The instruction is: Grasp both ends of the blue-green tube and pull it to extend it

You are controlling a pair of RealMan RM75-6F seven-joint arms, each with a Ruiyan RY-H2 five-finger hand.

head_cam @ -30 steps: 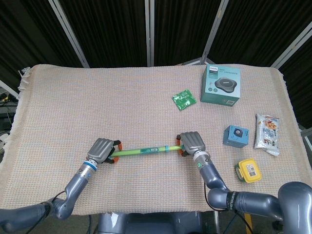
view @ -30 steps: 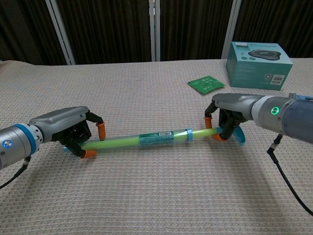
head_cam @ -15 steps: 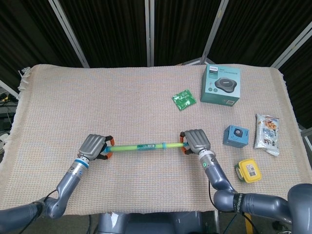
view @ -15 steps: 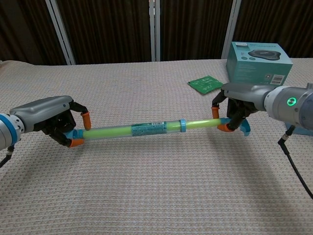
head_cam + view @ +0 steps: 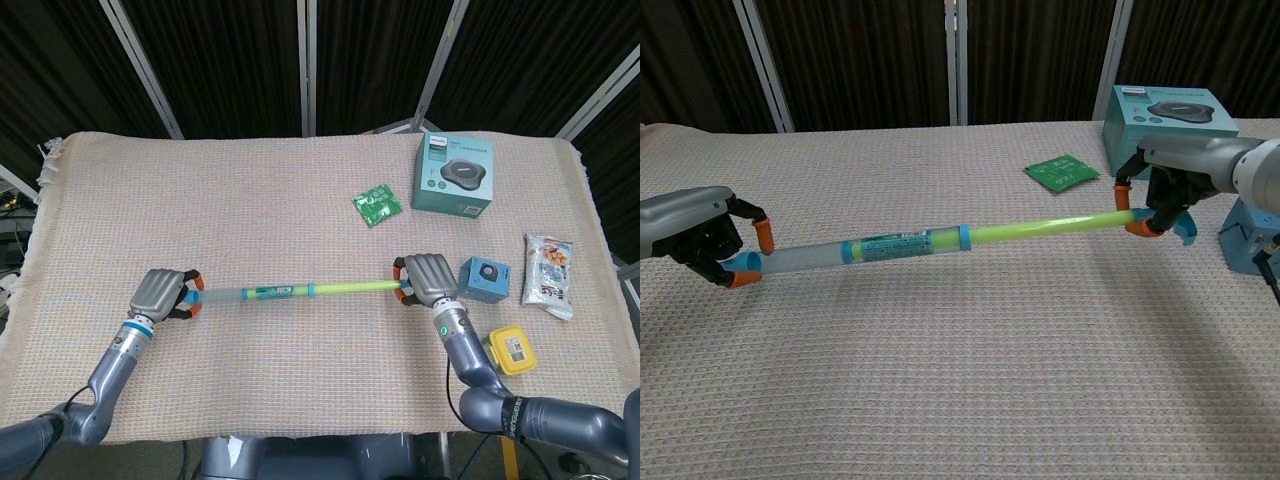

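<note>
The blue-green tube (image 5: 290,291) (image 5: 930,241) hangs stretched out just above the woven cloth, its wider clear-blue sleeve on the left and a thin green inner rod on the right. My left hand (image 5: 162,294) (image 5: 695,233) grips the sleeve end with orange-tipped fingers. My right hand (image 5: 428,279) (image 5: 1175,180) grips the green end beside the small blue box. Both tube tips are visible at the fingers.
A teal product box (image 5: 456,173) (image 5: 1168,118) and a green packet (image 5: 377,203) (image 5: 1061,171) lie at the back right. A small blue box (image 5: 484,279), a snack bag (image 5: 549,273) and a yellow container (image 5: 510,350) sit at the right edge.
Both hands have moved apart, left hand leftward and right hand rightward. The tube has lengthened, with more of the thin green rod drawn out of the sleeve.
</note>
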